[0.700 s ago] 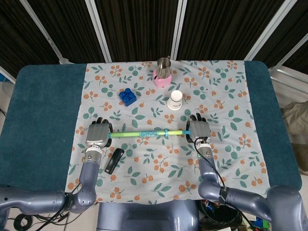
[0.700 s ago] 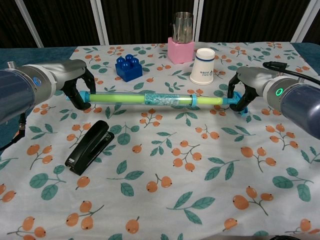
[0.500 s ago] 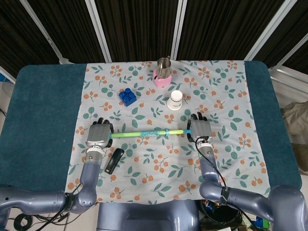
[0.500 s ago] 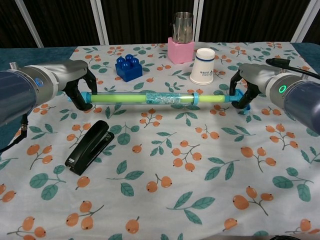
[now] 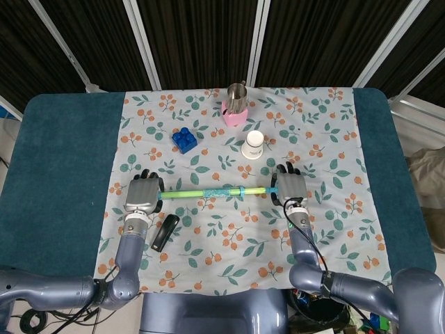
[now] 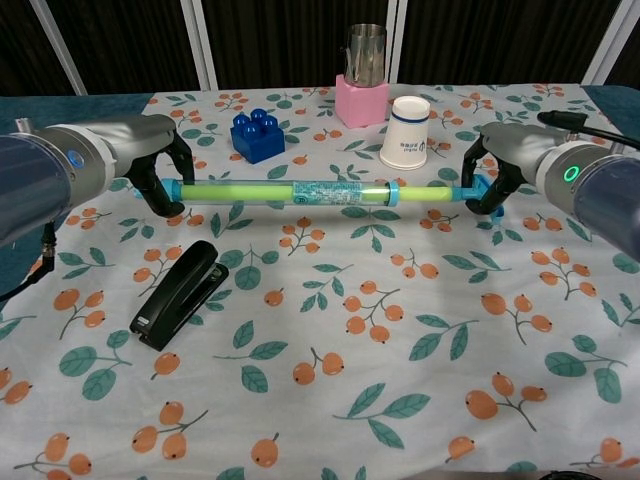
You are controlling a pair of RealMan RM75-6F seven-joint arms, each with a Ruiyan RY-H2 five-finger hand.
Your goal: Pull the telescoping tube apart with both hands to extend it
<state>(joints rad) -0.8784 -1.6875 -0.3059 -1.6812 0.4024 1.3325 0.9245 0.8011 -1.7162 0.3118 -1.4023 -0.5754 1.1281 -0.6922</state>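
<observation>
The telescoping tube [image 6: 320, 193] is a green rod with a clear blue-printed sleeve, held level a little above the floral cloth; in the head view the tube [image 5: 212, 193] runs left to right between my hands. My left hand [image 6: 160, 170] grips the tube's left end, fingers curled around it. My right hand [image 6: 490, 175] grips the blue cap at the right end. From above, the left hand [image 5: 142, 193] and right hand [image 5: 289, 186] show their backs, but the fingertips are visible.
A black stapler [image 6: 178, 293] lies just below the tube's left part. Behind the tube stand a blue toy block [image 6: 257, 135], a white paper cup [image 6: 406, 132] and a metal cup on a pink block [image 6: 364, 85].
The right hand has hardly moved, and about as much of the thin green section shows beyond the sleeve as before. The left hand stays where it was.
</observation>
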